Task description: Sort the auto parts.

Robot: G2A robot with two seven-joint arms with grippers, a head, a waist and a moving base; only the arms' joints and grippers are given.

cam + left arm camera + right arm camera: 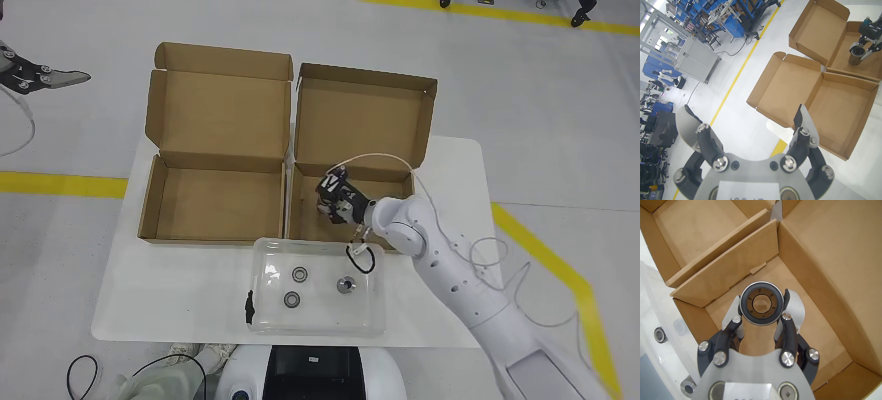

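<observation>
White tabletop carries a clear tray, a left-hand box and a right-hand box, both open. Above the right-hand box, the right gripper has its fingers closed around an upright cylindrical bearing. This looks like the placing step; next comes letting it go. Three smaller parts lie in the tray. Off beside the tabletop, the left gripper is spread wide, holding nothing.
</observation>
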